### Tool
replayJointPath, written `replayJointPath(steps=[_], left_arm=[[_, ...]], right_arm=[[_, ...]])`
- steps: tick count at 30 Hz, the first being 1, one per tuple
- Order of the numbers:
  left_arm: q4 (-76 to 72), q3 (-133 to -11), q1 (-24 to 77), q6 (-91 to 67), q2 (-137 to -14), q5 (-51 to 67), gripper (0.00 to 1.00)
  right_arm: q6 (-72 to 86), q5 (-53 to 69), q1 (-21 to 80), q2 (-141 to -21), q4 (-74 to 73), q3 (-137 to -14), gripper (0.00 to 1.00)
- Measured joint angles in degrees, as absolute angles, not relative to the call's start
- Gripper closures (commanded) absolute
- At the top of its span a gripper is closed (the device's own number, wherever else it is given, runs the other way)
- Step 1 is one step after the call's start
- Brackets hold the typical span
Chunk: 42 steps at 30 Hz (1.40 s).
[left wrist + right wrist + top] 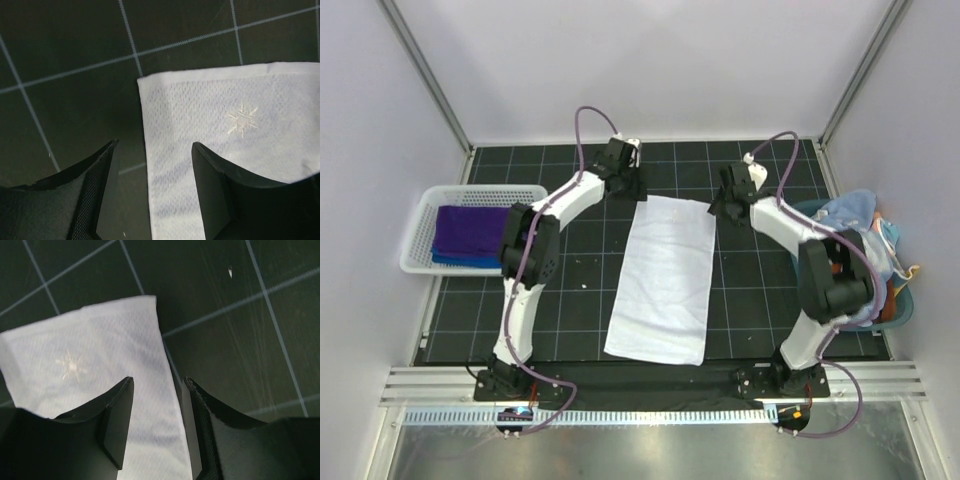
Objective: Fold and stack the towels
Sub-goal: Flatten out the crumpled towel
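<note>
The white towel (662, 278) lies spread flat in the middle of the black gridded worktop (570, 300), its long side running away from the arm bases. The left gripper (154, 144) hangs over the towel's far left corner, jaws parted and holding nothing, with the cloth's edge showing beneath the gap. The right gripper (158, 380) hangs over the far right corner in the same way, jaws apart and empty. Each wrist view shows a small pale stitched star motif (242, 119) near its corner. At the left edge of the worktop a white perforated basket (420, 235) holds the purple towel (470, 228) folded on top of the blue towel (460, 261). At the right edge sits what looks like a teal tub (905, 300) heaped with mixed cloths, partly hidden by the right arm.
</note>
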State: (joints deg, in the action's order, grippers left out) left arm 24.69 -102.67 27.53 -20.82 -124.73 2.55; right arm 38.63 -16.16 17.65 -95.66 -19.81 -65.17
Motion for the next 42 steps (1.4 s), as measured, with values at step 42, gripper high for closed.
replayJointPath(steps=[42], left_arm=[[30.8,-119.2,26.7,-15.4,-140.1,5.1,0.55]], right_arm=[[33.6,-10.5,12.4,-121.3,-19.0,-86.5,0.77]])
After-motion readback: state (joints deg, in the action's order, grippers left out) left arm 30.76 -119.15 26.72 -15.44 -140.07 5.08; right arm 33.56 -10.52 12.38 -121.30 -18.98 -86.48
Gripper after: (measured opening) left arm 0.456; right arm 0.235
